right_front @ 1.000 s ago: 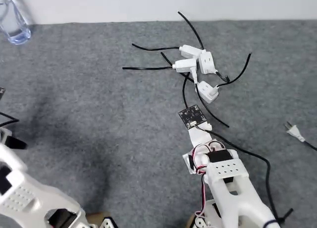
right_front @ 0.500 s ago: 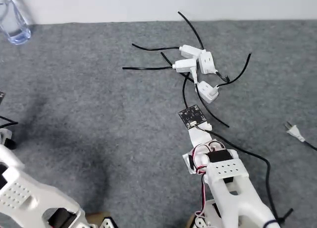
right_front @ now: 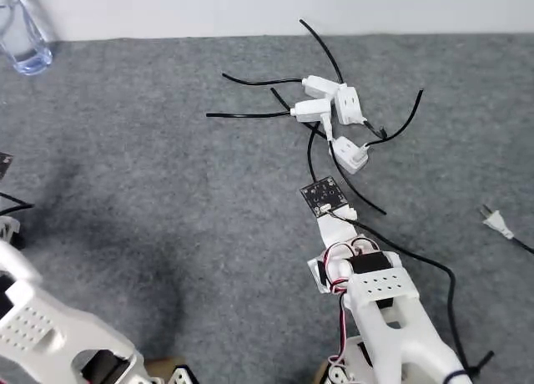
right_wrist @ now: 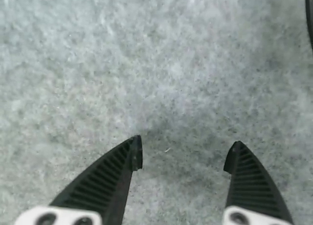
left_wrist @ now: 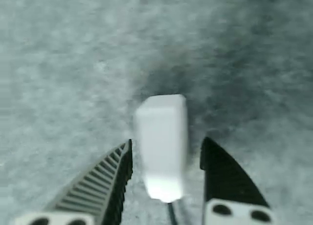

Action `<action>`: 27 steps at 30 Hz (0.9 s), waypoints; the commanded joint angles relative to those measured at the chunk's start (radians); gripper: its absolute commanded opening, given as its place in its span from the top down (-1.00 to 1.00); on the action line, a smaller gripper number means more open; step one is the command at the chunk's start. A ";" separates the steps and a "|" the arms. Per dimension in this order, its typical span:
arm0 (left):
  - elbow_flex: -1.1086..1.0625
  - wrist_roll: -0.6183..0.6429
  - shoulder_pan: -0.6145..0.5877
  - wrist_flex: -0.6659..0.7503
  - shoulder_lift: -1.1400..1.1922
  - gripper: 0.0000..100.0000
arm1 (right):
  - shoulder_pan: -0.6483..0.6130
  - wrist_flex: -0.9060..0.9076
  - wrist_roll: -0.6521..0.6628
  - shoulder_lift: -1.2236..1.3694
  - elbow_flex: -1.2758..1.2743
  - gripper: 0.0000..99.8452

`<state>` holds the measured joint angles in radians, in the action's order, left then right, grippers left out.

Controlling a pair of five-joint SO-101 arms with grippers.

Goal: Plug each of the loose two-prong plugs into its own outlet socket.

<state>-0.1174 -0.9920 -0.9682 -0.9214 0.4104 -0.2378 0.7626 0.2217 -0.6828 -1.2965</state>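
High view: we count four clustered connectors (right_front: 349,104), one stray two-prong plug (right_front: 498,224); left pincer (left_wrist: 168,142) gapes around one white block (left_wrist: 161,127), right pincer (right_wrist: 187,146) gapes empty.

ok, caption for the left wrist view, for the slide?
Left gripper, jaws open, straddles a white corded block on the grey mat.

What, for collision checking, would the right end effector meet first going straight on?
Probably only the grey carpet-like table cover; the open right end effector frames nothing else, though depth is unclear.
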 commanded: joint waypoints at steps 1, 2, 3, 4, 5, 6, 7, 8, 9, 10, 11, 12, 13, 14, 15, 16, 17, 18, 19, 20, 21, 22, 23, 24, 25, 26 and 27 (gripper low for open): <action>0.025 -0.005 0.043 -0.086 -0.003 0.73 | -0.004 -0.015 0.011 -0.010 0.009 0.49; 0.025 -0.005 0.052 -0.100 -0.003 0.80 | -0.004 -0.015 0.011 -0.010 0.009 0.49; 0.025 -0.003 0.060 -0.110 -0.003 0.87 | -0.004 -0.015 0.011 -0.010 0.009 0.49; 0.025 -0.003 0.064 -0.117 -0.005 0.93 | -0.004 -0.015 0.011 -0.010 0.009 0.49; 0.025 -0.003 0.066 -0.120 -0.005 0.98 | -0.004 -0.015 0.011 -0.010 0.009 0.49; 0.025 -0.003 0.066 -0.118 -0.005 0.97 | -0.004 -0.015 0.011 -0.010 0.009 0.49; 0.025 -0.003 0.063 -0.117 -0.005 0.96 | -0.004 -0.015 0.011 -0.010 0.009 0.49; 0.027 -0.003 0.060 -0.117 -0.005 0.96 | -0.004 -0.015 0.011 -0.010 0.009 0.49; 0.027 -0.003 0.058 -0.117 -0.005 0.96 | -0.004 -0.015 0.012 -0.010 0.009 0.49; 0.027 -0.003 0.058 -0.115 -0.005 0.96 | -0.004 -0.015 0.012 -0.010 0.009 0.49; 0.027 -0.003 0.060 -0.117 -0.005 0.96 | -0.004 -0.015 0.012 -0.010 0.009 0.49; 0.025 -0.003 0.060 -0.121 -0.003 0.96 | -0.004 -0.015 0.012 -0.010 0.009 0.49; 0.019 -0.003 0.060 -0.129 -0.003 0.96 | -0.004 -0.015 0.012 -0.010 0.009 0.49; 0.012 -0.005 0.058 -0.144 -0.008 0.96 | -0.004 -0.015 0.012 -0.013 0.009 0.49; 0.008 -0.005 0.057 -0.166 -0.014 0.96 | 0.002 -0.012 0.012 -0.018 0.009 0.49; 0.016 -0.006 0.060 -0.199 -0.020 0.97 | 0.007 -0.010 0.014 -0.019 0.011 0.49; 0.030 -0.006 0.069 -0.242 -0.031 0.98 | 0.021 -0.008 0.014 -0.019 0.012 0.51; 0.044 -0.006 0.086 -0.293 -0.046 0.98 | 0.039 -0.007 0.014 -0.019 0.015 0.54; 0.056 -0.006 0.104 -0.345 -0.064 0.98 | 0.059 -0.012 0.014 -0.019 0.017 0.60; 0.071 -0.008 0.126 -0.397 -0.086 0.98 | 0.081 -0.015 0.014 -0.019 0.017 0.66; 0.084 -0.008 0.150 -0.453 -0.115 0.98 | 0.096 -0.015 0.014 -0.021 0.020 0.73; 0.096 -0.008 0.176 -0.508 -0.144 0.98 | 0.107 -0.015 0.012 -0.021 0.026 0.78; 0.108 -0.009 0.207 -0.559 -0.178 0.98 | 0.116 -0.015 0.011 -0.021 0.031 0.80; 0.120 -0.009 0.239 -0.605 -0.215 0.98 | 0.117 -0.015 0.006 -0.021 0.035 0.80; 0.130 -0.009 0.272 -0.643 -0.253 0.98 | 0.124 -0.015 0.006 -0.021 0.037 0.78; 0.134 -0.009 0.310 -0.675 -0.295 0.98 | 0.133 -0.015 0.005 -0.021 0.038 0.75; 0.137 -0.009 0.348 -0.700 -0.339 0.98 | 0.148 -0.015 0.003 -0.021 0.040 0.71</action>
<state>-0.0376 -0.9889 -0.7534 -1.4737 0.2585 -0.1258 0.7626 0.2248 -0.6828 -1.2965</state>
